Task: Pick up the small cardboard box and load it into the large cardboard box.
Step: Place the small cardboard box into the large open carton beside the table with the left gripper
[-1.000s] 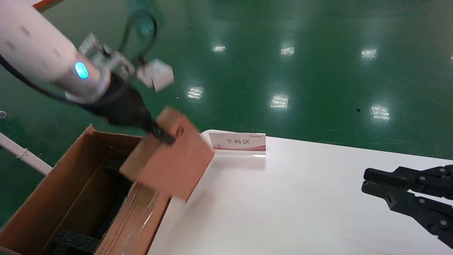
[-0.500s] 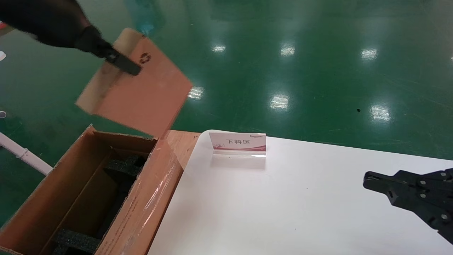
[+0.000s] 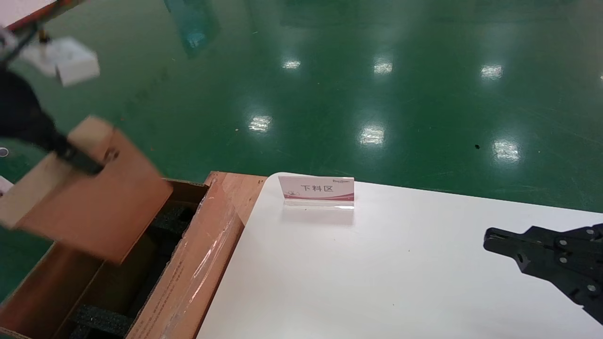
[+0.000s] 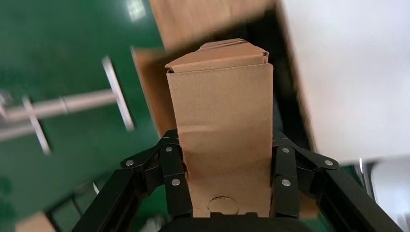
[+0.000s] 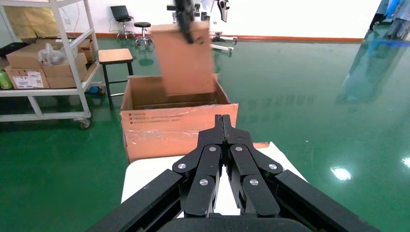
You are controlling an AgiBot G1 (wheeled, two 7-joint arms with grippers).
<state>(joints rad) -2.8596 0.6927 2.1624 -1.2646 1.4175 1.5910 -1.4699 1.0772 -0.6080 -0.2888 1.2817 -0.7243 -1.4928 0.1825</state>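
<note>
I had the left gripper point(image 4: 225, 186) clamped on the small cardboard box point(image 3: 94, 197), jaws pressed against its two broad faces, holding it tilted in the air above the open large cardboard box point(image 3: 188, 278), which stood off the bench's point(image 3: 377, 282) left edge. My right gripper point(image 5: 223, 123) sat parked over the bench's right side, jaws closed together and empty.
</note>
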